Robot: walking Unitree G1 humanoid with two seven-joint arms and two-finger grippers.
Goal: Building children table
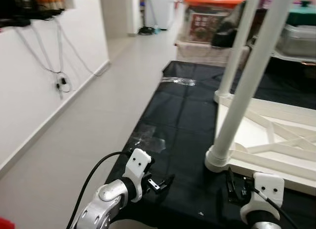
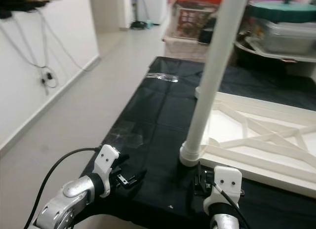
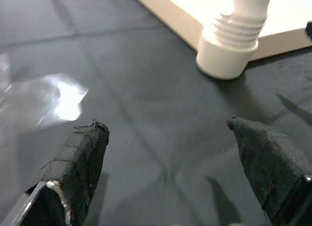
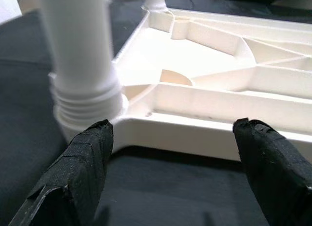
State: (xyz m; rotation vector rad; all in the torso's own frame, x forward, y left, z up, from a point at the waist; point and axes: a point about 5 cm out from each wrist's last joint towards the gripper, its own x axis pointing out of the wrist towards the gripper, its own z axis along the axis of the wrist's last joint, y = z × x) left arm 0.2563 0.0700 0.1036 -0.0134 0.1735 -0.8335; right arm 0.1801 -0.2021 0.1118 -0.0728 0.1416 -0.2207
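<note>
Here the cream tabletop (image 1: 276, 140) lies upside down (ribbed underside up), white legs (image 1: 242, 91) upright, both grippers wide.

A: Light's even and fairly bright indoors. The pale floor (image 1: 98, 105) and wall (image 1: 29, 81) look a bit washed out.

B: Glare?

A: Yes, on the clear tape patches (image 1: 148, 135) stuck to the black sheet (image 1: 182, 115); one flares white in the left wrist view (image 3: 63, 97).

B: Sharpness?

A: Head views are soft, with the orange-lidded box (image 1: 207, 17) at the back blurred. In the wrist views the black fingertips (image 4: 83, 158) are fairly sharp, and the white table leg (image 4: 78, 46) casts a soft shadow at its base.
</note>
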